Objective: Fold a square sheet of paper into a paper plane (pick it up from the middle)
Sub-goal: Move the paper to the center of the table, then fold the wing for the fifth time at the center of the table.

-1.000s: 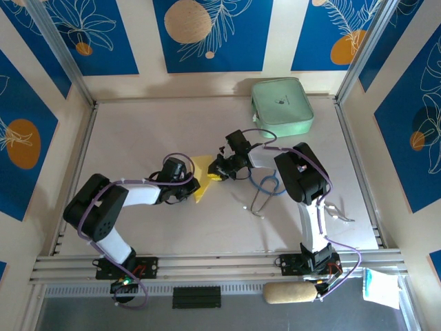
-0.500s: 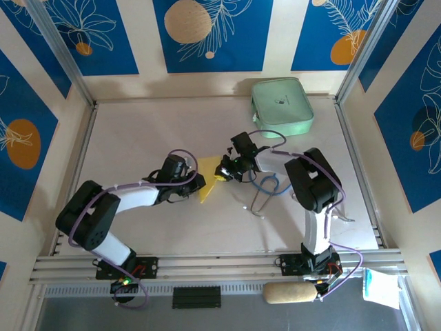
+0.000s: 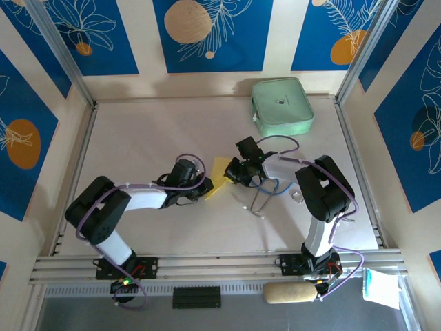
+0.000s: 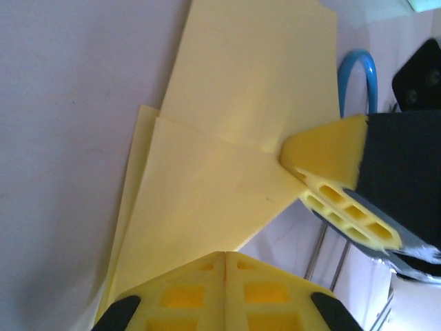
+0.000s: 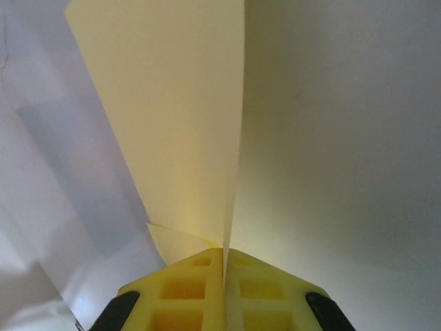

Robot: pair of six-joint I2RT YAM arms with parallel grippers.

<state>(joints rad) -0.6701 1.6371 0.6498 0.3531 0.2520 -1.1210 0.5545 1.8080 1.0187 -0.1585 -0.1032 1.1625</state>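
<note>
Far-left corner: bare pale bench (image 3: 131, 134), open.
Far-right corner: blocked by mint-green rounded case (image 3: 282, 107).
Middle: left claw (image 3: 207, 186) and right claw (image 3: 230, 172) crowd folded yellow paper sheet (image 3: 218, 171); blue looped stethoscope (image 4: 358, 56) just right.
Near edge, centre: open.

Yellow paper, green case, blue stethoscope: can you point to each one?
yellow paper (image 3: 220, 172), top view, its bare middle.
green case (image 3: 282, 107), top view, middle of its lid.
blue stethoscope (image 4: 358, 55), left wrist view, top of its loop.
</note>
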